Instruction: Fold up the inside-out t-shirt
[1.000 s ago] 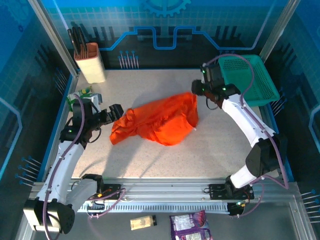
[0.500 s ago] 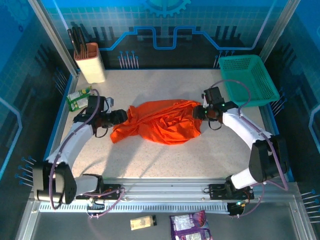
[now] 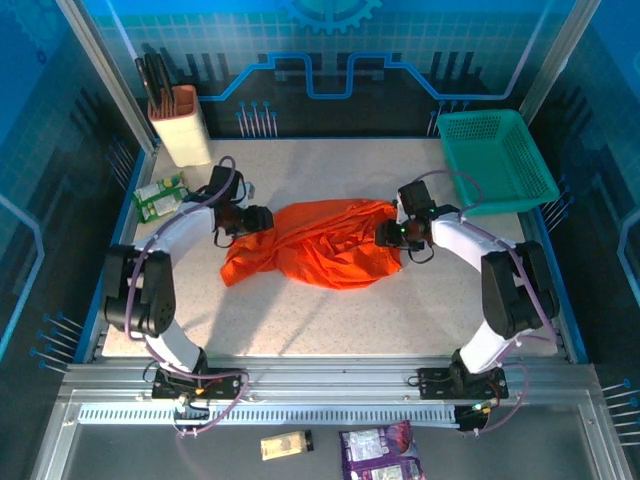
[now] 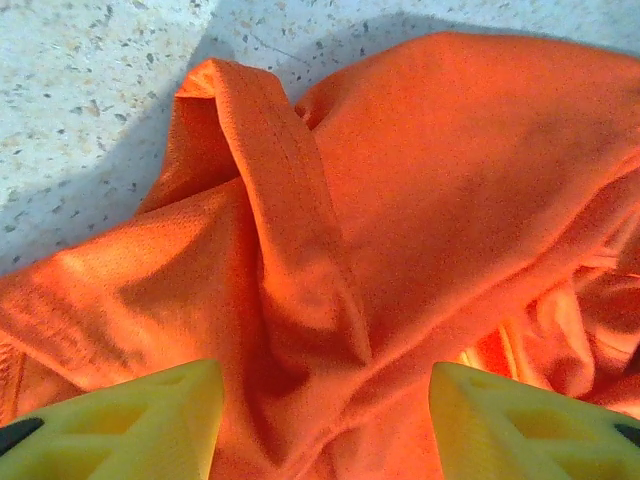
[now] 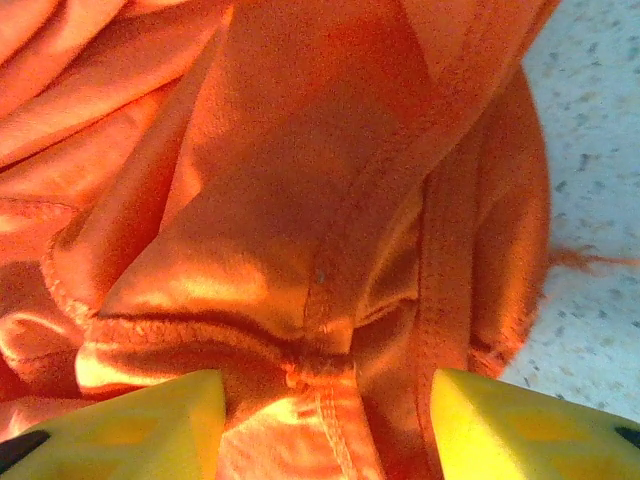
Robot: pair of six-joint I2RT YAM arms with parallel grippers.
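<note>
Hard to read as a garment: bright orange-red t-shirt of soft plain fabric [image 3: 320, 245], bunched into one long crumpled heap, with neckline and sleeves lost among the folds (only hems and stitched seams to go by up close). Cut off along the lower edge of both wrist views: yellow fingers [image 4: 150, 420], bases out of frame. From above, too small to separate fingertips from cloth.

Stationed at the heap's two ends on the pale speckled table [image 3: 300, 330]: left gripper [image 3: 258, 220] at one, right gripper [image 3: 385, 236] at the other, most of the fabric between them. From the left wrist: jaws moderately apart, with a raised hemmed fold running down into the gap and filling it. Pressed or merely straddled, cannot tell. From the right wrist: much the same gap, stuffed with a puckered seam and a raw stitched edge. Gripped or not, cannot tell.

Wrinkled throughout, seam allowances facing outward, loose threads trailing onto bare table just outside the right gripper.

Well beyond the right gripper, a teal plastic mesh basket [image 3: 500, 160]. Beyond the left, a beige holder [image 3: 182, 128].
</note>
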